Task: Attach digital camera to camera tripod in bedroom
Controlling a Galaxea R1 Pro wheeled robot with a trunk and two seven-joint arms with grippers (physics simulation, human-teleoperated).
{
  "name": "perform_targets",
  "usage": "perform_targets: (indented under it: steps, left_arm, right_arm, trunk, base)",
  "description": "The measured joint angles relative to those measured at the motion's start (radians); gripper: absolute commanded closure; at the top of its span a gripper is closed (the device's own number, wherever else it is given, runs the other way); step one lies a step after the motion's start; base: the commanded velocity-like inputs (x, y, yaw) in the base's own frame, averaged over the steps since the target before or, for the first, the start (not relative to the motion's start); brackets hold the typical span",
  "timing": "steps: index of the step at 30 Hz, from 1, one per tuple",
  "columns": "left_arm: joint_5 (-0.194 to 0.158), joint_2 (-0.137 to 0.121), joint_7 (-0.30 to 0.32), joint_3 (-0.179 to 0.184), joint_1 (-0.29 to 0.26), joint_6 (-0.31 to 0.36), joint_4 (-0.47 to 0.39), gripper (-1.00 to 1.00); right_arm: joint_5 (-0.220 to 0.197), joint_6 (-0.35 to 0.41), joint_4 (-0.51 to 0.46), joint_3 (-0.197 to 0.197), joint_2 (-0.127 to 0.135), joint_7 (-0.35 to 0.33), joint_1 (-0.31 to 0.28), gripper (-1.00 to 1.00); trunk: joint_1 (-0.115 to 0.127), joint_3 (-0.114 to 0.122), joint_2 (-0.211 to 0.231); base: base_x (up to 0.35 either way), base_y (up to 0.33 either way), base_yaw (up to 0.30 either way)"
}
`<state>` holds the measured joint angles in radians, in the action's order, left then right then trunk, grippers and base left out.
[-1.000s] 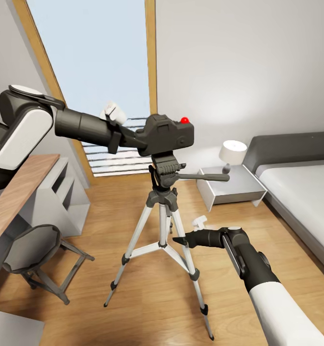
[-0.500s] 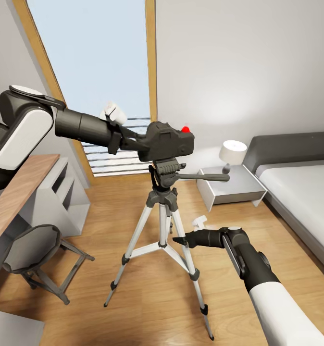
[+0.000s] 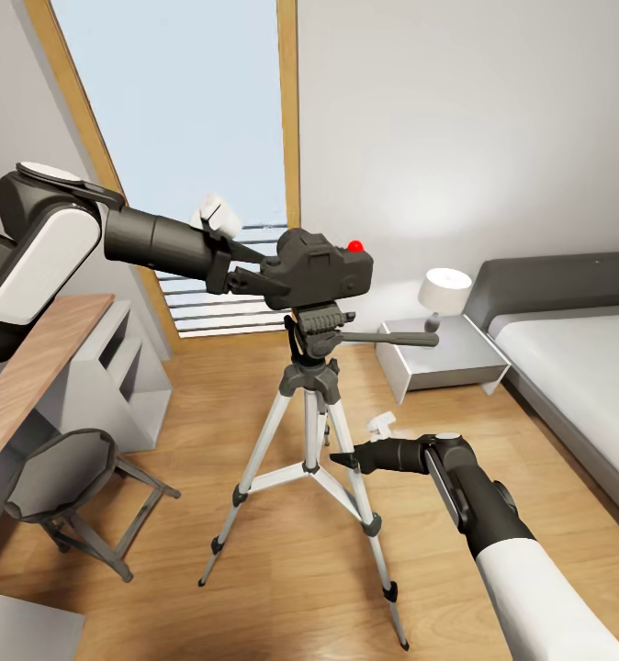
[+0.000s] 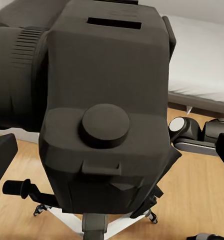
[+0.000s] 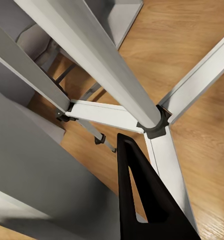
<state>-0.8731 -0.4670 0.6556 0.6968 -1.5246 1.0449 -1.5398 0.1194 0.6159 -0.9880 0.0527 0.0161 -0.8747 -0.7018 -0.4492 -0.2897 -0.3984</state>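
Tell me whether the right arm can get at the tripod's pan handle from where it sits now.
Probably yes. The right gripper hangs low beside the camera tripod legs, and the pan handle juts out above it with open air between. Nothing visible blocks an upward reach; the digital camera sits higher, at the left gripper.

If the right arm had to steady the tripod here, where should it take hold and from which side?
Likely a silver leg of the camera tripod just above the brace hub, approached from the bed side. The right pincer already points there, and the leg is slim and straight. Avoid the pan handle, which may swivel.
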Motion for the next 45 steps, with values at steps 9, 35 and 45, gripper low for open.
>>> perform_targets:
  steps: [9, 35, 45]
  left_arm:
    - [0.0, 0.001, 0.0, -0.005, 0.0, -0.001, 0.001, -1.0]
    - [-0.001, -0.267, -0.094, -0.245, 0.002, -0.004, 0.008, -1.0]
    - [0.002, -0.398, -0.27, -0.227, 0.065, -0.003, 0.063, -1.0]
  right_arm:
    - [0.0, 0.0, 0.0, 0.0, 0.0, 0.0, 0.0, 1.0]
    - [0.0, 0.007, -0.004, 0.0, -0.001, 0.004, 0.0, 1.0]
    - [0.001, 0.012, -0.007, 0.0, -0.002, 0.002, 0.0, 1.0]
  trunk:
    - [0.0, 0.0, 0.0]
    - [0.0, 0.0, 0.0]
    - [0.0, 0.0, 0.0]
  base:
    - [0.0, 0.0, 0.0]
    - [0.0, 0.0, 0.0]
    - [0.0, 0.0, 0.0]
